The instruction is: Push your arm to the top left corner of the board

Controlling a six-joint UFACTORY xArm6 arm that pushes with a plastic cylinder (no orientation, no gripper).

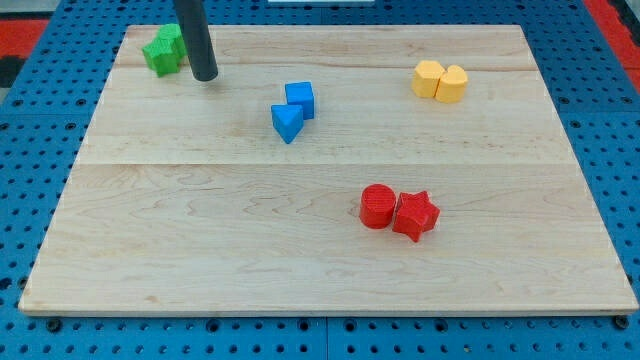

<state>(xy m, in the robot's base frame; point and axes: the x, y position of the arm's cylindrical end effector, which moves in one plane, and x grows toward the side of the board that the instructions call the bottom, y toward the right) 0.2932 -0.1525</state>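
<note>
my tip (205,76) sat just right of the green blocks (163,50) near board's (300,260) top-left corner; no pincer, it's a bare rod

Wooden board (200,250) carrying, relative to the central blue cube (300,99): blue triangular block (286,122) touching below-left, two green blocks (163,49) far left, two yellow blocks (440,81) right, red cylinder (378,206) and red star (416,215) below-right.
</note>
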